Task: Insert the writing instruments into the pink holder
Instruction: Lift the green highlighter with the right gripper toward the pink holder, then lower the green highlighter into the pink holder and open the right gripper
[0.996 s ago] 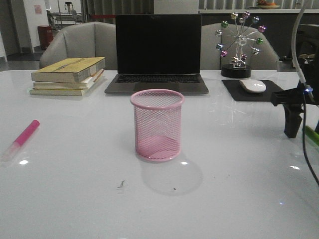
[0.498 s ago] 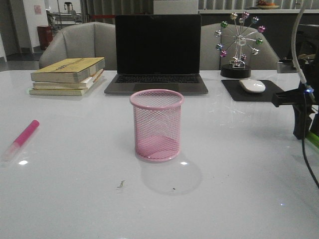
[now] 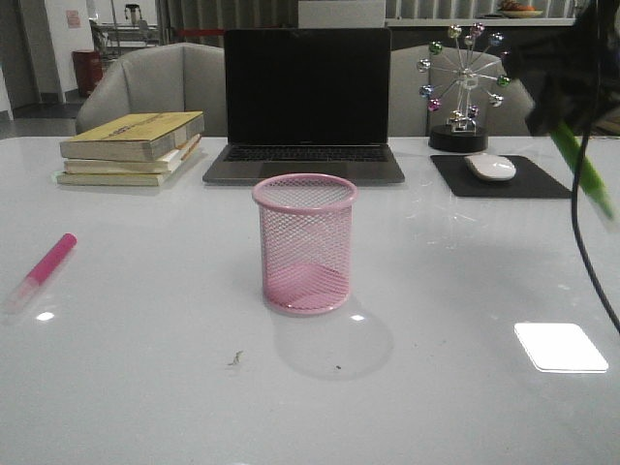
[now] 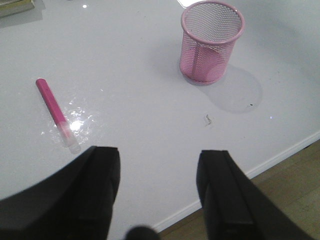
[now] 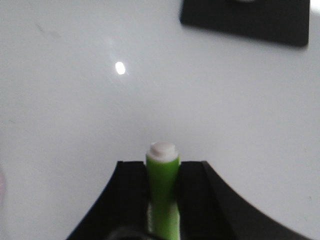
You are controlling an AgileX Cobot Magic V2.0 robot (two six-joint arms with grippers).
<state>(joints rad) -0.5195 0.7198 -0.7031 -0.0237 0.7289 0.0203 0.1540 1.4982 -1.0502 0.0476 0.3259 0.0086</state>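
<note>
Two chunky markers show. The green marker (image 5: 162,195), smooth plastic with a whitish round end, is clamped between the right gripper's (image 5: 162,172) black jaws and hangs tilted above the glossy white bench (image 3: 145,387), at about 2 o'clock from the pink holder (image 3: 305,242). That cylindrical wire-mesh cup stands upright mid-bench. The pink marker (image 3: 41,271) lies flat on the bench at the cup's 9 o'clock, well apart. The left gripper's (image 4: 157,185) jaws stand wide apart, holding nothing.
</note>
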